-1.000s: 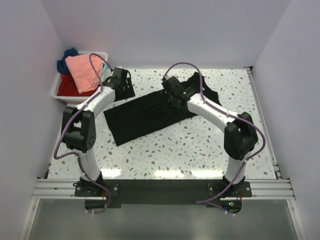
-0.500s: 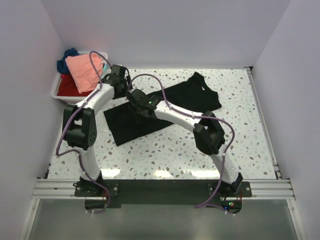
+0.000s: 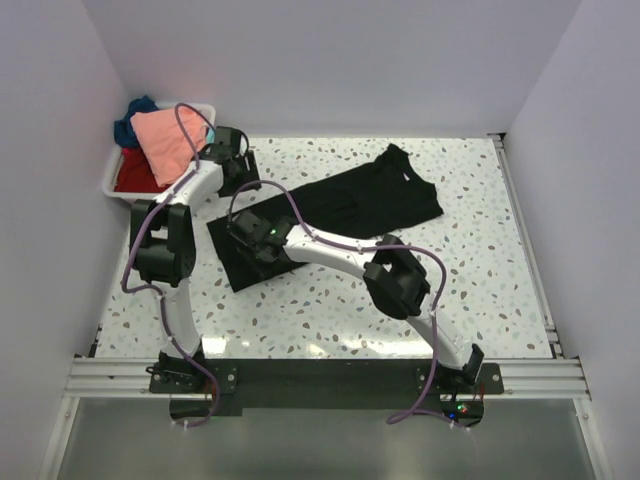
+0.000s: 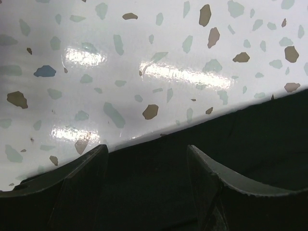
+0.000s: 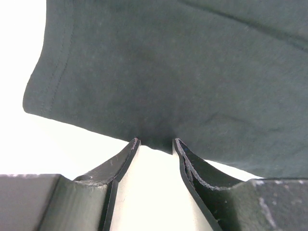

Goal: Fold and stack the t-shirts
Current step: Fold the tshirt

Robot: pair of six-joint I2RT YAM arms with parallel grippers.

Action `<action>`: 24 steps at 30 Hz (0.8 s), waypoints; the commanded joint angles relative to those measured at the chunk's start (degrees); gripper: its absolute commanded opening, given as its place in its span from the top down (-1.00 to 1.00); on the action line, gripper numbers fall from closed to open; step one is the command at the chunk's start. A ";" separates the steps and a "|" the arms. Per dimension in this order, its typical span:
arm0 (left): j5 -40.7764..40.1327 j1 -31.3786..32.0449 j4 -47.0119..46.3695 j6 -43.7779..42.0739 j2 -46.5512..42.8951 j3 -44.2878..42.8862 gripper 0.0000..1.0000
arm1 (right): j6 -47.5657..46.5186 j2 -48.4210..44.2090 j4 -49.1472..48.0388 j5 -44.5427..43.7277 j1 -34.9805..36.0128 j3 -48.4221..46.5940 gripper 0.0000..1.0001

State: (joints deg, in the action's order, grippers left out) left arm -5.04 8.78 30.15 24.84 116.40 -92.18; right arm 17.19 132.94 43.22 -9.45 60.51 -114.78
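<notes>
Top external: fixed, high behind the arm bases, looking down and forward; distant, whole desk in frame.
Left wrist: on the left end effector, at 10 o'clock of the desk; close, looking down.
Right wrist: on the right end effector, at 9 o'clock; close, looking down.
Shared: all three show the black t-shirt; each wrist view catches one edge against bare desk.
</notes>
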 commanded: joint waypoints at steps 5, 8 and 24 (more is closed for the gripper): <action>3.45 0.01 -1.59 -1.90 -0.12 -2.13 -0.43 | -0.05 0.21 1.43 0.14 0.40 6.66 0.28; 3.54 -0.07 -2.03 -1.73 -0.56 -1.51 -0.43 | 0.39 -0.49 -0.77 -0.74 0.40 10.27 0.29; 2.31 -0.16 -1.85 -2.08 -3.19 -0.01 -0.44 | -1.11 -6.56 -3.94 -3.29 3.03 8.00 0.31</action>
State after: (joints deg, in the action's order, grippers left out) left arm -2.52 8.80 29.67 24.23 116.38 -92.12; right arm 17.23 130.04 38.57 -11.31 61.98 -104.66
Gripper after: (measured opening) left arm 0.716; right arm 0.349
